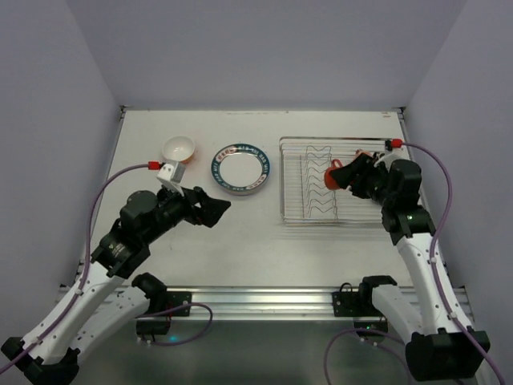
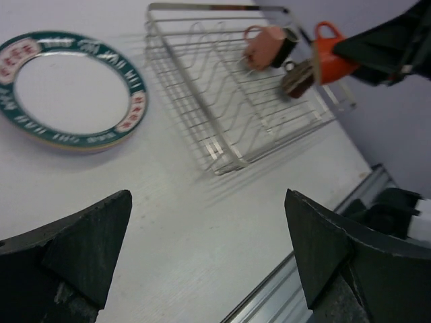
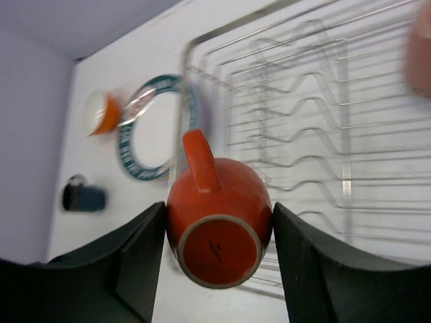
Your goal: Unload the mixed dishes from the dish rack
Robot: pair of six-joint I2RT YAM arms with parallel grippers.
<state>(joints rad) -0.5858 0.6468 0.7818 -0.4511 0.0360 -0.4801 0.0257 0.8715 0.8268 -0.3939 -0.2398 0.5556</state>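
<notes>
**Orange mug held over rack; slip risk judged real**

Nearest, the left gripper (image 2: 207,232) is shown spread and empty. Farther out, the mug (image 3: 219,215) is pinched by its rounded body in the right gripper (image 3: 219,245), over the rack (image 1: 300,160). A slip off that curved grip could drop it onto the pink mug (image 2: 266,47) and dark mug (image 2: 296,77), which are shown clearly only from the left wrist. A blue mug (image 3: 84,196) near the plates (image 1: 240,168) is shown only from the right wrist.

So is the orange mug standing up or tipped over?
Tipped over. The right fingers hold the orange mug sideways over the rack, its round bottom facing the wrist camera.
</notes>
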